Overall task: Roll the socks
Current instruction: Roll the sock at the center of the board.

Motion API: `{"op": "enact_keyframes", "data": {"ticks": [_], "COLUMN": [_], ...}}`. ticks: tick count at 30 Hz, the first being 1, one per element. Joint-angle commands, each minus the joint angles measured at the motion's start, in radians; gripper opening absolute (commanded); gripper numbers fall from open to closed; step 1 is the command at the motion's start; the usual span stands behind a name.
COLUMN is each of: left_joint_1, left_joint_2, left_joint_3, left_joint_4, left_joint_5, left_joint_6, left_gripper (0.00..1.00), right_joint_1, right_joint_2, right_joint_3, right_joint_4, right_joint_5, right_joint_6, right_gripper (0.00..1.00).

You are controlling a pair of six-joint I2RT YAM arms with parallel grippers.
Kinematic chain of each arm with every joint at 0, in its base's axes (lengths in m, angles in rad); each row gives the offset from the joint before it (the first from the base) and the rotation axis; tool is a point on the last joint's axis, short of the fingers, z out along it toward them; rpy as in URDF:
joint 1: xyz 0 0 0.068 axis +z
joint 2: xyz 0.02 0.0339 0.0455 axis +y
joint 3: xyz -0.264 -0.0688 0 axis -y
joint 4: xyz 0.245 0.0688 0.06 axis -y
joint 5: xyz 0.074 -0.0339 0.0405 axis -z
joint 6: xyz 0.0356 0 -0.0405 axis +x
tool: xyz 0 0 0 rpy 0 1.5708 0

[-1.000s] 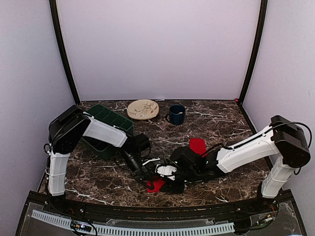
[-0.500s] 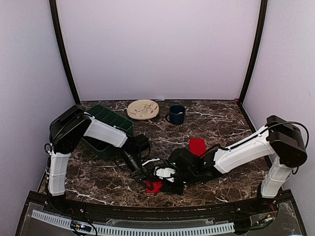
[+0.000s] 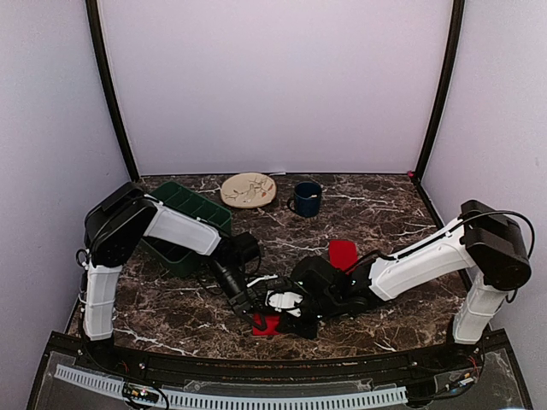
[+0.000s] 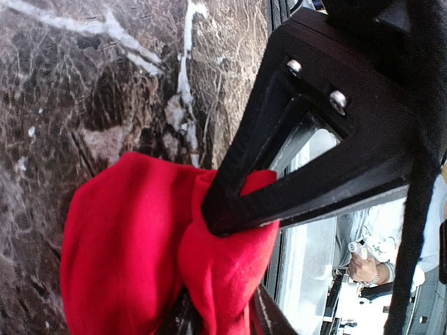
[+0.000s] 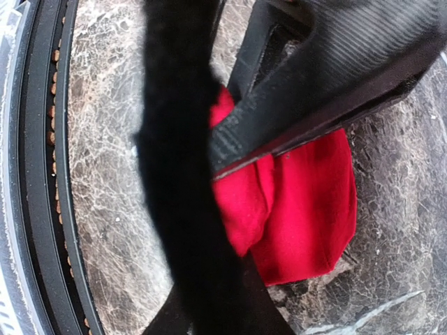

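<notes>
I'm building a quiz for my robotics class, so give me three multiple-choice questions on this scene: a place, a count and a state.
1. Where is the dark blue handled mug? A: just right of the round beige patterned plate, at the back. B: at the near edge. C: far left.
2. How many bright red fabric socks show from above? A: one. B: two. C: four.
3. The nearer red sock is: A: spread flat. B: bunched up. C: draped over the mug.
Answers: 1 A, they stand side by side. 2 B, one lies alone, one nearer. 3 B, both wrist views show folded, bunched fabric.
</notes>
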Motion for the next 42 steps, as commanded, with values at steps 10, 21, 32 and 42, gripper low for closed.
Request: {"op": "enact_keyframes", "data": {"ticks": [10,21,32,42], "left_joint_1": [0.028,0.043,0.046,0.046], "left_joint_2": [-0.146,-0.271,-0.406,-0.485], "left_joint_3": [-0.101,-0.162,-0.273,-0.353], "left_joint_4": [0.114,0.213,0.374,0.485], "left_joint_5": [-0.278,-0.335,-0.469,-0.623], "left_joint_6": [-0.117,-0.179,-0.289,-0.369], "left_gripper": [0.3,0.31,0.4,0.42], "right_joint_1": [-0.012,-0.034,-0.076,-0.105], "right_joint_2": [0.006,0.044,0.076,0.093], "right_joint_3": [0.002,0.047,0.096,0.113], "right_joint_4": [0.01,-0.038,-0.098,-0.124], "right_joint_5": [-0.038,-0.072,-0.173,-0.254], "right_joint_6": [0.021,0.052,0.116,0.161], "right_gripper": [0.03,0.02,0.02,0.02]}}
